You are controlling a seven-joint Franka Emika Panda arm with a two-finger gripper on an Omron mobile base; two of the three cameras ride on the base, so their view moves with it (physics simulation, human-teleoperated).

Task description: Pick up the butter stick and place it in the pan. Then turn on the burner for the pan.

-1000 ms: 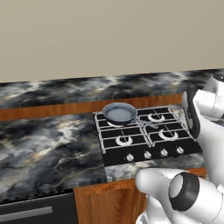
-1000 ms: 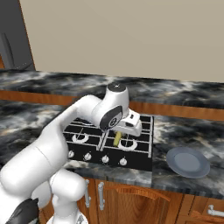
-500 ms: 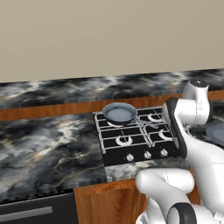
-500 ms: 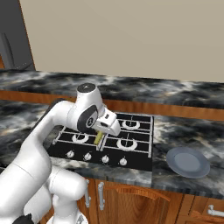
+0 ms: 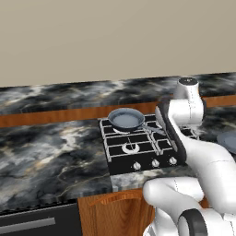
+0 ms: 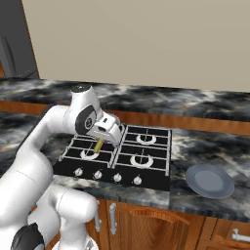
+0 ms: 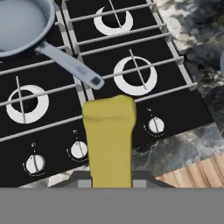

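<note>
The butter stick (image 6: pixel 98 146) is a pale-yellow bar hanging end-down above the front left of the black cooktop (image 6: pixel 146 176), with my gripper (image 6: pixel 99 142) shut on its upper part. In the hand view the butter stick (image 7: pixel 109 140) reaches up from the bottom edge over the knob row. The pan (image 5: pixel 125 120) sits on the rear left burner, which it mostly hides, and its blue-grey inside holds nothing. Its handle (image 7: pixel 70 65) points toward the middle of the cooktop. The pan (image 7: pixel 22 24) lies up and left of the butter.
A row of small silver knobs (image 7: pixel 78 149) runs along the cooktop's front. The other three burners (image 7: pixel 135 78) are bare under their grates. A blue-grey plate (image 6: pixel 211 179) lies on the marble counter right of the cooktop. My own arm (image 5: pixel 184 138) blocks the cooktop's right half in the left base view.
My arm has swung left across the cooktop, carrying the butter stick from the right-hand burners to the front left one, closer to the pan. The pan has not moved.
</note>
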